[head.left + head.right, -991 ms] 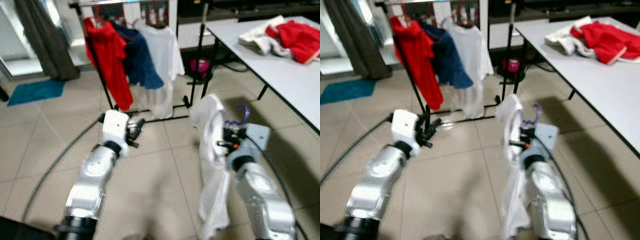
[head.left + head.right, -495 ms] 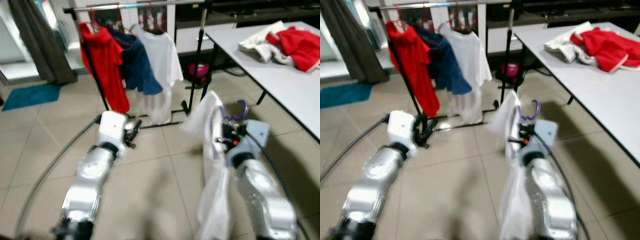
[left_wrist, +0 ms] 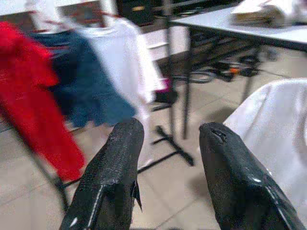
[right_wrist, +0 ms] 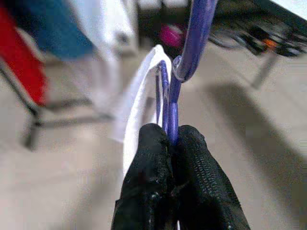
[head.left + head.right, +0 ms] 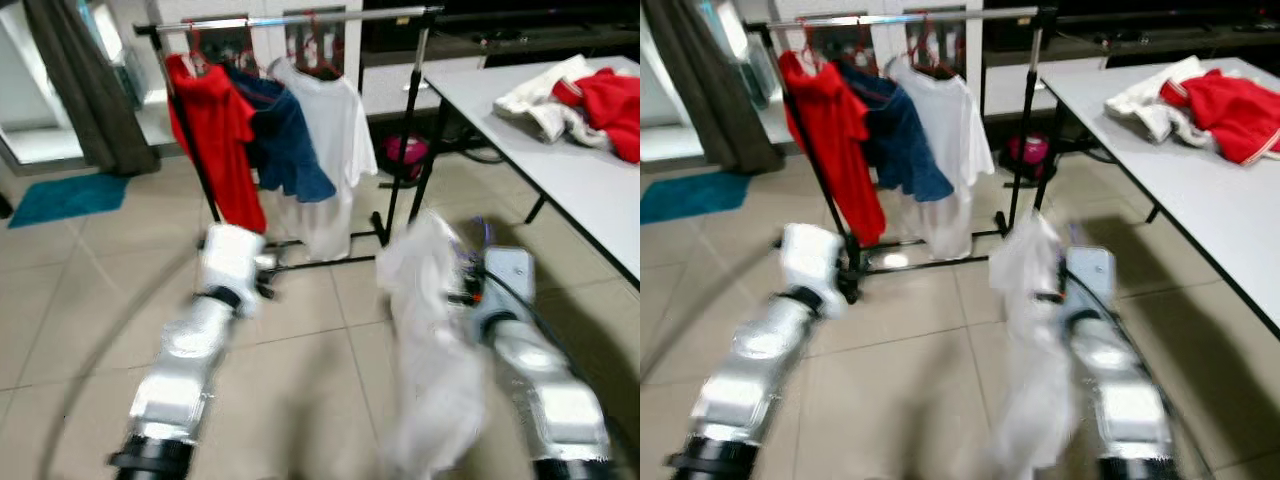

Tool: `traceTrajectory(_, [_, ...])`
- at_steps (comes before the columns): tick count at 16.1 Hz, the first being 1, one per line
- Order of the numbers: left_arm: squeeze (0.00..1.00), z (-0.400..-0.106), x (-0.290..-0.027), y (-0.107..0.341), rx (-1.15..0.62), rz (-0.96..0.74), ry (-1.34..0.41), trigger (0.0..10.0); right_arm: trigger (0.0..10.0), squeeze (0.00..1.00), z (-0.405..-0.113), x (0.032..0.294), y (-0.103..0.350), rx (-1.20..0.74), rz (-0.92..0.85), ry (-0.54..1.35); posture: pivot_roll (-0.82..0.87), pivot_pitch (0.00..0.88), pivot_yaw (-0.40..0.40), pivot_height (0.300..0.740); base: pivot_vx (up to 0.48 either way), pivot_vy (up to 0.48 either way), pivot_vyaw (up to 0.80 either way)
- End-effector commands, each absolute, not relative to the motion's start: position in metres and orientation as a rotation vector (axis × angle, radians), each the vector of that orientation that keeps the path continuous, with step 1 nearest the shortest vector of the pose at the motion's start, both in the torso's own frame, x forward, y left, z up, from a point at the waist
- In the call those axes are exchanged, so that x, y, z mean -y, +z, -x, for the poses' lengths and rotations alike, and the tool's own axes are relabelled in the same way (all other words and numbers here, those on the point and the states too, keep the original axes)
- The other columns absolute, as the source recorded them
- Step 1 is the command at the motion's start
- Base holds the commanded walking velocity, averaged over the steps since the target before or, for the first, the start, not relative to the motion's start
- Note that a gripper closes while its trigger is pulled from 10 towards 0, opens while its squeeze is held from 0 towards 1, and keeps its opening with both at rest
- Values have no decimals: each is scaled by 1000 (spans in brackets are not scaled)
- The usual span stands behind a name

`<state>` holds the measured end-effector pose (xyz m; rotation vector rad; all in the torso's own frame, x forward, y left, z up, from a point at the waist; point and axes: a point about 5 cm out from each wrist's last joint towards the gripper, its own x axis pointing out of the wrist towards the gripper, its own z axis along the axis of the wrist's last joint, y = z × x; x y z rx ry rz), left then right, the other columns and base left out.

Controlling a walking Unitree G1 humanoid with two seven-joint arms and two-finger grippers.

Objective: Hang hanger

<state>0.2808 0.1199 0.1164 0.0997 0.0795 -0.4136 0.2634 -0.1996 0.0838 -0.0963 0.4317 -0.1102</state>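
Between the two arms, a clothes rack point(image 5: 300, 20) stands ahead on the tiled floor, carrying a red garment point(image 5: 215, 130), a blue garment point(image 5: 285, 140) and a white shirt point(image 5: 335, 130). Right tool point(image 4: 169, 139): fingers pressed together, pinching the purple hanger point(image 4: 184, 72) just below its hook. A white garment point(image 5: 430, 350) hangs from this hanger beside the right arm. Left tool point(image 3: 165, 139): fingers spread, holding nothing, pointed toward the rack. To the right, a desk point(image 5: 560, 170) bears a heap of red and white clothes point(image 5: 580, 95).
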Motion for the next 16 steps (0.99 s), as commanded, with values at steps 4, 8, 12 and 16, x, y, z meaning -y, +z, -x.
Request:
traceTrajectory(4, [0, -282, -133, 119, -90, -135, -388, 10000, 10000, 0, -276, 188, 95, -375, 23, -59, 88, 17, 19, 740, 345, 0, 0])
traceTrajectory(8, [0, -286, -134, 123, -83, -111, -365, 10000, 10000, 0, -276, 174, 98, -335, -60, 11, 90, 17, 14, 740, 377, 0, 0])
traceTrajectory(12, [0, -288, -132, 123, -85, -114, -374, 10000, 10000, 0, -275, 177, 96, -337, -64, -4, 85, 20, 21, 740, 386, 0, 0])
traceTrajectory(16, [0, -287, -131, 123, -89, -115, -380, 10000, 10000, 0, -275, 182, 96, -338, -57, -11, 83, 22, 23, 740, 387, 0, -728])
